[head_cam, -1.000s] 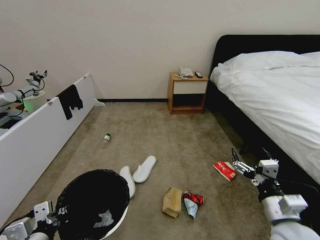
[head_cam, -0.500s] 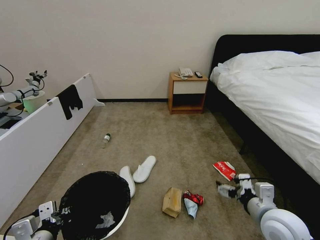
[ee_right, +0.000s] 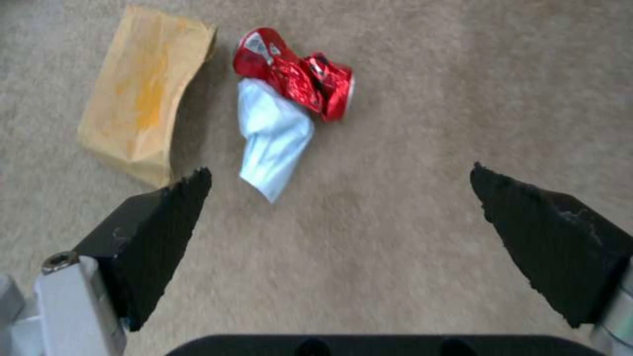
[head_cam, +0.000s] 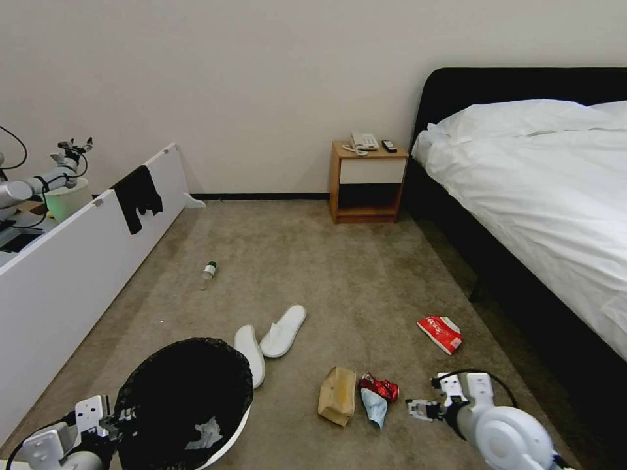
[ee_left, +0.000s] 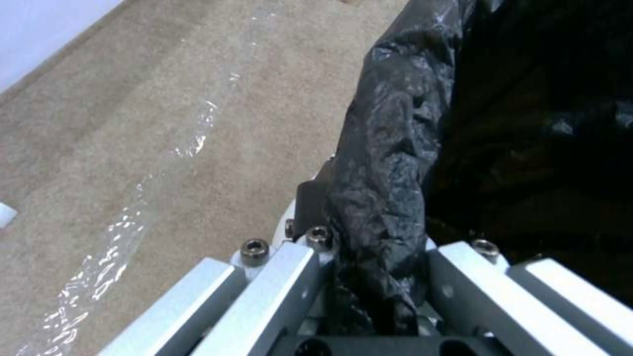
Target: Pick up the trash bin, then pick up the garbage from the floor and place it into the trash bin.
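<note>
The trash bin (head_cam: 239, 425), white with a black bag liner, is at the lower left with a bit of white tissue (head_cam: 206, 430) inside. My left gripper (head_cam: 110, 420) is shut on its bag-covered rim (ee_left: 385, 173). My right gripper (head_cam: 423, 408) hovers open low over the carpet, just right of the garbage: a crushed red can (head_cam: 379, 386) and a blue wrapper (head_cam: 373, 405), with a brown paper bag (head_cam: 337, 394) beyond them. The right wrist view has the red can (ee_right: 296, 74), blue wrapper (ee_right: 272, 133) and bag (ee_right: 142, 99) ahead of the open gripper (ee_right: 343, 212).
A red snack packet (head_cam: 441, 333), two white slippers (head_cam: 282, 330) and a small green-capped bottle (head_cam: 209, 269) lie on the carpet. The bed (head_cam: 542, 196) runs along the right, a nightstand (head_cam: 366, 183) stands at the back, and a white board (head_cam: 65, 267) with black cloth (head_cam: 136, 192) lines the left.
My right arm has swung down and to the left, from beside the red snack packet to just right of the red can and blue wrapper. The bin and left gripper have barely shifted.
</note>
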You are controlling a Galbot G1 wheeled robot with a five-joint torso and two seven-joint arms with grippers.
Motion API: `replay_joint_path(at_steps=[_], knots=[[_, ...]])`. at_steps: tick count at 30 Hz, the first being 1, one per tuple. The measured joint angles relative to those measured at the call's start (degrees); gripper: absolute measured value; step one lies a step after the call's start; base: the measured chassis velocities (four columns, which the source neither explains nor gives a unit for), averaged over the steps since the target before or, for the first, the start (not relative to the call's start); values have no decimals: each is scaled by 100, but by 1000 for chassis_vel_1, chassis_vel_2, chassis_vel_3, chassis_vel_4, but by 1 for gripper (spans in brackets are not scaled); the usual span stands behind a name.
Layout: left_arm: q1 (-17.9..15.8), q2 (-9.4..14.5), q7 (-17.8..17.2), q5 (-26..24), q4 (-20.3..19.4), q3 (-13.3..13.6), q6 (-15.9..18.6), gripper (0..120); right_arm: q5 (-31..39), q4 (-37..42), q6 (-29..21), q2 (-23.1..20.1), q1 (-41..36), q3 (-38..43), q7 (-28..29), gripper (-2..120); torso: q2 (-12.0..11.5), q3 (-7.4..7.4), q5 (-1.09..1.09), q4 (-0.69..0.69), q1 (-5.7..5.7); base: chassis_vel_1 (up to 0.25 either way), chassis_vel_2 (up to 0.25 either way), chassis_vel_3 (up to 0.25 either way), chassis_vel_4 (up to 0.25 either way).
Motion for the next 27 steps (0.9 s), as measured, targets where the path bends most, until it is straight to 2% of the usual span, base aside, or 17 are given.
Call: replay_joint_path(at_steps=[5,8,16,21,27], knots=[[1,0,1,0,8,-9,0,2,-48,-243,13,131,242,-190,-11,100,0,0,0,1,0,0,0,0,0],[7,-6,1,0,31,-23,-6,2,-212,-836,37,412,717,-596,-95,100,0,0,0,1,0,0,0,0,0],[4,-36,1,0,53,-65,-16,2,-382,-1667,94,770,1242,-1139,-195,100,0,0,0,1,0,0,0,0,0],[20,-74,1,18,69,-84,-35,2,-656,-2396,363,1172,1472,-1436,-343,100,0,0,0,0,0,0,0,0,0],[39,-70,0,20,74,-122,-38,2,-853,-2867,601,1525,1653,-1593,-499,100,0,0,-1,1,0,0,0,0,0]])
